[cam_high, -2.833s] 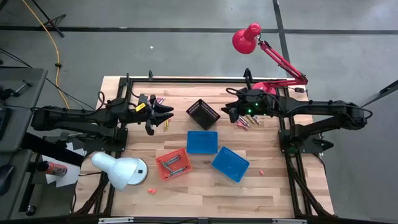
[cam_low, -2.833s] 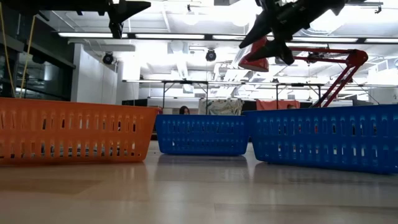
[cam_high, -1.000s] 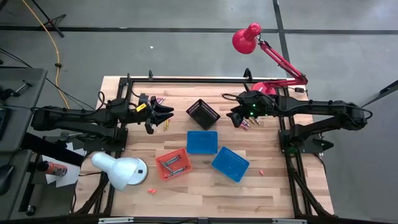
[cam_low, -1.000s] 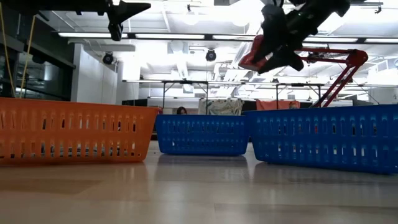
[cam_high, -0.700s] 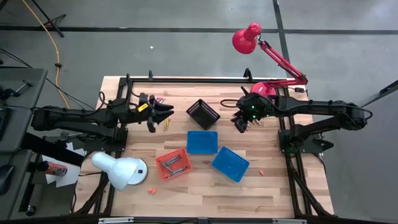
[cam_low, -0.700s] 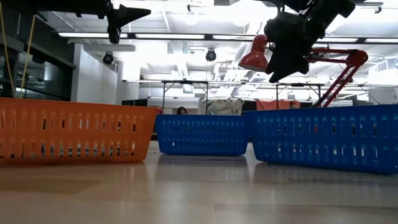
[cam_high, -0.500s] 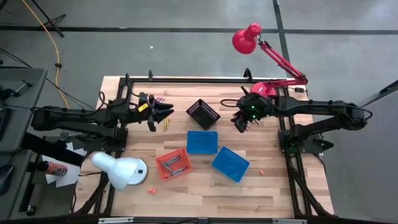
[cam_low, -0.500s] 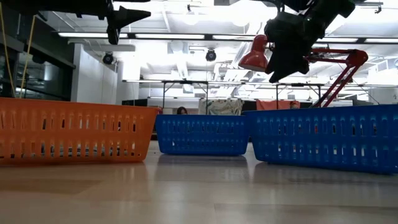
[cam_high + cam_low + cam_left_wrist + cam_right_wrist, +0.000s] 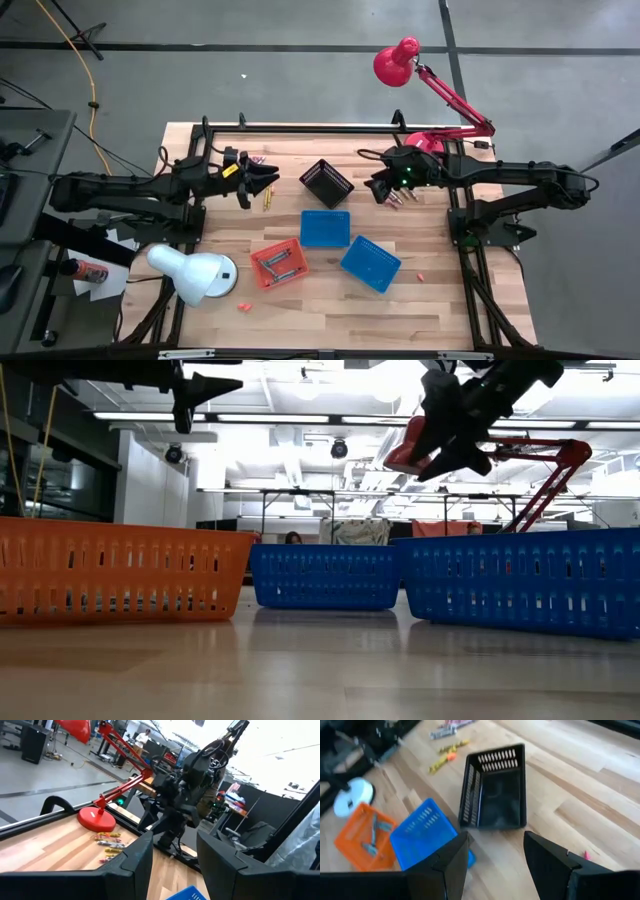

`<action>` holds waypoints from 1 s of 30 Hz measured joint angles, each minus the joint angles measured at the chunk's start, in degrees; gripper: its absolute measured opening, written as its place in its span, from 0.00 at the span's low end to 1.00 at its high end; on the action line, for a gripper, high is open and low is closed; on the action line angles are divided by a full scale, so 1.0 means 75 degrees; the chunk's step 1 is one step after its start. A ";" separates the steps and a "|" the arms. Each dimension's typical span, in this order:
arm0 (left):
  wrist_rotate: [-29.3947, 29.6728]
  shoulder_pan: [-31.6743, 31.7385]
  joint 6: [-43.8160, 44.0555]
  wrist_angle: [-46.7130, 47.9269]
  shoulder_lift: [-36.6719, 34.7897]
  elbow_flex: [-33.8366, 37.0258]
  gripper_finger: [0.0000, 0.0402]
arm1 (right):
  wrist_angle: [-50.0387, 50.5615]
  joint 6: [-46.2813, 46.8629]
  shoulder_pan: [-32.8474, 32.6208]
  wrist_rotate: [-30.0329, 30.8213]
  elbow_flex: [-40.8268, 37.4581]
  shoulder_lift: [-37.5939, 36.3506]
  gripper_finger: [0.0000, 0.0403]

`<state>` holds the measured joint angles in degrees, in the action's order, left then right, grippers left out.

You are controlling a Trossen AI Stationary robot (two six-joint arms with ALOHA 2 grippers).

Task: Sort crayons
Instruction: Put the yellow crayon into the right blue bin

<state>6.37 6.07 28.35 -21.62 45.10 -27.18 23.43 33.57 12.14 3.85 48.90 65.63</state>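
Note:
Crayons lie in three small heaps on the table: one (image 9: 396, 198) by the red lamp base under my right arm, also in the left wrist view (image 9: 110, 841); one (image 9: 258, 160) far of my left gripper; a yellow-orange one (image 9: 268, 200) near it. Several grey crayons (image 9: 278, 262) lie in the orange basket (image 9: 262, 276). My left gripper (image 9: 272, 181) hangs open and empty above the table's left part, pointing toward the right edge. My right gripper (image 9: 372, 186) is open and empty, above the table between the black basket (image 9: 327, 183) and the right heap, pointing at that basket (image 9: 495, 790).
Two blue baskets (image 9: 325, 228) (image 9: 370, 263) stand in the middle toward the near edge. A white lamp (image 9: 195, 275) sits at the near left and a red lamp's base (image 9: 420, 142) at the far right. Single crayons lie at the near left (image 9: 243, 305) and the near right (image 9: 421, 277).
My right gripper tipped its fingers down over the crayon heap by the red lamp base, then swung back up and toward the black basket, staying open. The heap lies as before.

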 joint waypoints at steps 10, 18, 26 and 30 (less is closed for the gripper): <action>-0.0003 0.0188 -0.0393 0.0601 0.0000 -0.0002 0.34 | -0.0139 0.0011 0.0000 0.0048 0.0000 0.0000 0.46; 0.0116 0.0192 -0.0395 0.0599 0.0000 -0.0003 0.34 | -0.0139 0.0177 0.0000 0.0088 0.0000 0.0000 0.46; 0.1287 0.0500 0.0856 0.2368 0.0516 -0.0509 0.33 | -0.0077 0.0147 0.0000 0.0879 0.0000 -0.0003 0.46; 0.1132 0.1015 0.1644 0.4836 0.1410 -0.1373 0.31 | -0.0077 0.0136 0.0086 0.1007 0.0000 -0.0003 0.46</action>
<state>14.86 13.68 40.68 14.66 55.68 -37.48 22.85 34.59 12.78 11.40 48.90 65.60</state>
